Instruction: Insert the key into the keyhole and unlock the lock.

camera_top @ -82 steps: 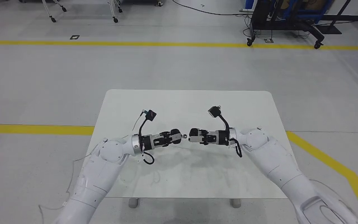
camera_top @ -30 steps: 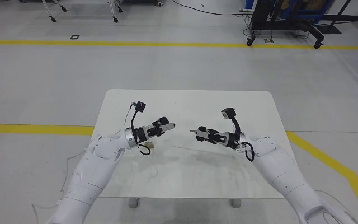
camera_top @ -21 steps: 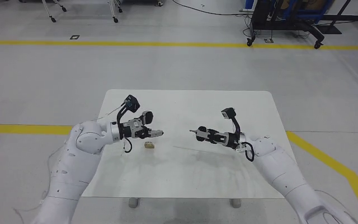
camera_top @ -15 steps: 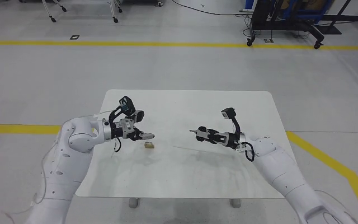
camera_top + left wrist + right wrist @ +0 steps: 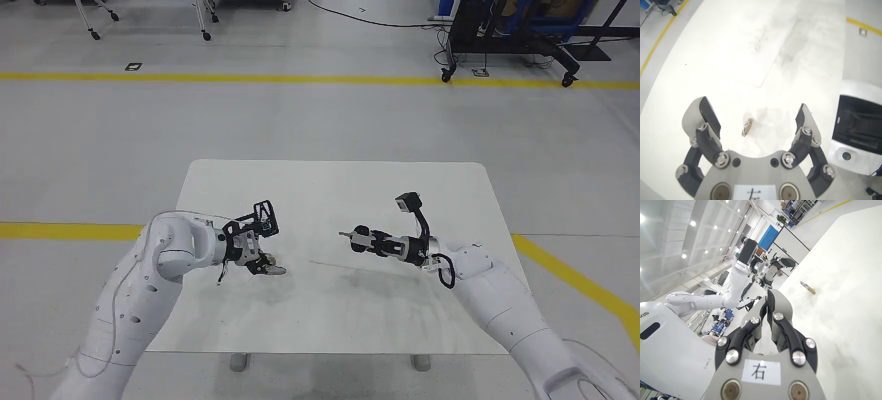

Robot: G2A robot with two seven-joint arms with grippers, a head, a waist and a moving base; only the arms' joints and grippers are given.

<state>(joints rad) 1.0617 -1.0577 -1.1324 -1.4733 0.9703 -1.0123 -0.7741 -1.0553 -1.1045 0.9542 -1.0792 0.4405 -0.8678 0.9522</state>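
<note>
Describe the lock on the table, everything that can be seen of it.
The lock is a small padlock with a brass-coloured body and a silvery metal shackle at one end. It lies alone on the white table, with nothing but the surface touching it. The left gripper hangs over it, open, with the lock between its fingers but apart from both. The keyhole cannot be made out, nor whether the shackle is sprung.
</note>
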